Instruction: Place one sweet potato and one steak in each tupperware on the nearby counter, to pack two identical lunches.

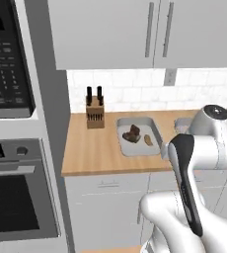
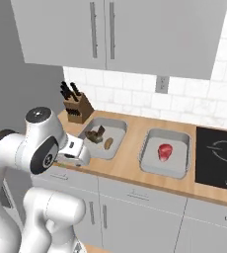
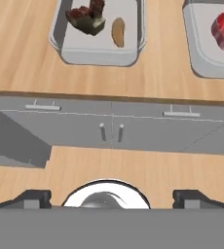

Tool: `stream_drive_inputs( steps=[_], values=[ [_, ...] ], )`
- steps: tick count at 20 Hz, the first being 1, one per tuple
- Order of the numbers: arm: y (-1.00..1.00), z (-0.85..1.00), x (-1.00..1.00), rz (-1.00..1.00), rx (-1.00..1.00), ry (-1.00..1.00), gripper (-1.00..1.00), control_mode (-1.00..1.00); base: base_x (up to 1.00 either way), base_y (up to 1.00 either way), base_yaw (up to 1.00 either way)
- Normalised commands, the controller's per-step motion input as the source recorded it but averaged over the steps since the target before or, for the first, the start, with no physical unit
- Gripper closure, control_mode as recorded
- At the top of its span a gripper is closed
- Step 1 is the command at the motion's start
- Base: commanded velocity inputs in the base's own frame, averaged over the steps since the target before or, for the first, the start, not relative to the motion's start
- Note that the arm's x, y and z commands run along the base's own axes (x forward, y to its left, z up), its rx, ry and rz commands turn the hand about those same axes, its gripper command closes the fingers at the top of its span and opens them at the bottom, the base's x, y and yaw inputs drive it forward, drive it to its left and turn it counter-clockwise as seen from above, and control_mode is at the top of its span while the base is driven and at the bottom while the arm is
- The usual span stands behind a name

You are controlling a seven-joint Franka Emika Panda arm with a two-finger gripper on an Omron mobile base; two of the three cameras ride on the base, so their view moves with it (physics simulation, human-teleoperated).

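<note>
on the bench (image 2: 128, 165), the left tupperware (image 2: 116, 129) holds a dark steak (image 2: 94, 134) and a sweet potato (image 2: 108, 144); the right tupperware (image 2: 182, 143) holds 1 red steak (image 2: 165, 151). my tool (image 3: 111, 198) is spread, empty, back off the bench edge. risk: i may misjudge which tupperware lacks a potato.

Matt wood-grain counter (image 2: 130, 163) bears two smooth, matt grey tupperware (image 2: 182, 170).

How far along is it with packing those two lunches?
About three quarters, by the look of it. The left tupperware already holds a dark steak and a sweet potato. The right tupperware has a red steak but no sweet potato that I can see. The gripper is open and empty, back from the counter.
</note>
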Motion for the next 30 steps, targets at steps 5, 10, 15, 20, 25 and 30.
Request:
stream_drive_inputs(
  steps=[5,10,15,20,25,30],
  values=[
    [0.00,0.00,0.00,0.00,0.00,0.00,-1.00,1.00,-1.00,0.54,0.23],
    [0.00,0.00,0.00,0.00,0.00,0.00,-1.00,1.00,-0.82,1.00,0.28],
    [0.00,0.00,0.00,0.00,0.00,0.00,-1.00,1.00,-0.12,1.00,0.16],
    [0.00,0.00,0.00,0.00,0.00,0.00,-1.00,1.00,0.19,1.00,-0.03],
    [0.00,0.00,0.00,0.00,0.00,0.00,-1.00,1.00,-0.55,0.78,-0.09],
    [0.00,0.00,0.00,0.00,0.00,0.00,-1.00,1.00,-1.00,0.46,-0.03]
  ],
)
